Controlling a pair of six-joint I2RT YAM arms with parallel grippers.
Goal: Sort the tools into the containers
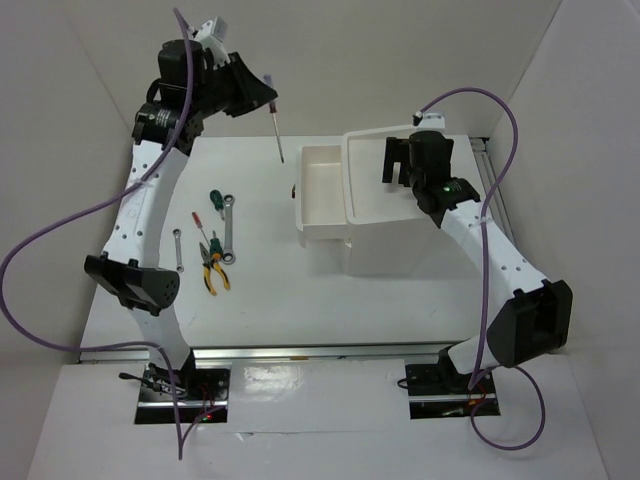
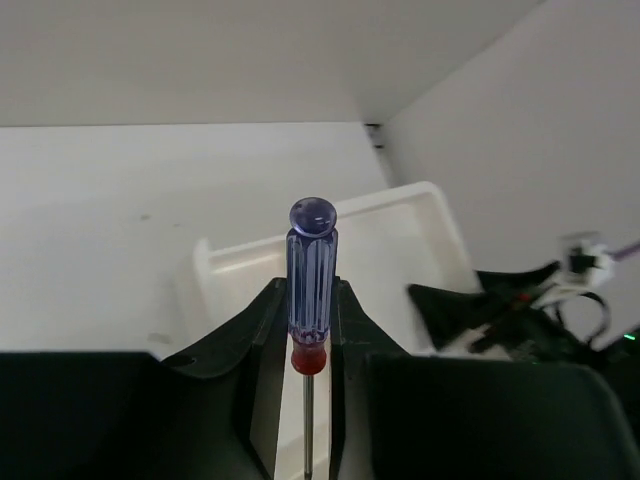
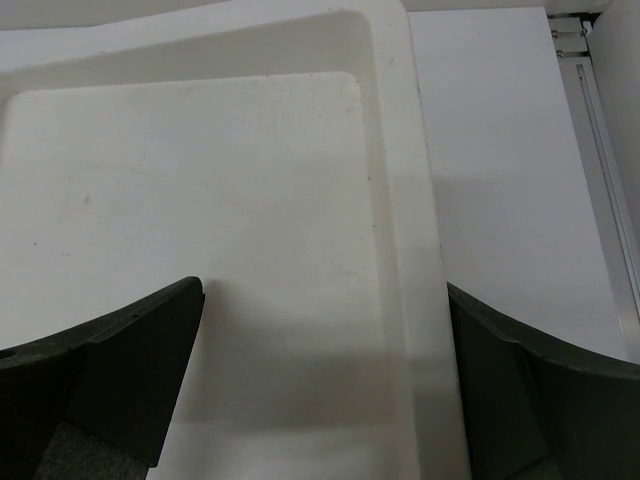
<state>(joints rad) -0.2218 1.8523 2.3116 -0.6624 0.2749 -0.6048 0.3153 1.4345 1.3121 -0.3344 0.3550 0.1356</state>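
The left gripper [image 2: 310, 300] was clamped on the blue-handled screwdriver [image 2: 312, 265], shaft pointing down, high above the tabletop [image 1: 300, 290] and left of the open drawer [image 1: 325, 195]. The right gripper [image 3: 325, 300] hung with jaws wide over the box unit's top tray [image 3: 398, 150]. The pliers [image 1: 216, 270] lay near left.

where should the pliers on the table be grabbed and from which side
Likely across both handles of the pliers near the pivot, straight down from above: they lie flat, and the handles sit closest there, splaying toward the near side.
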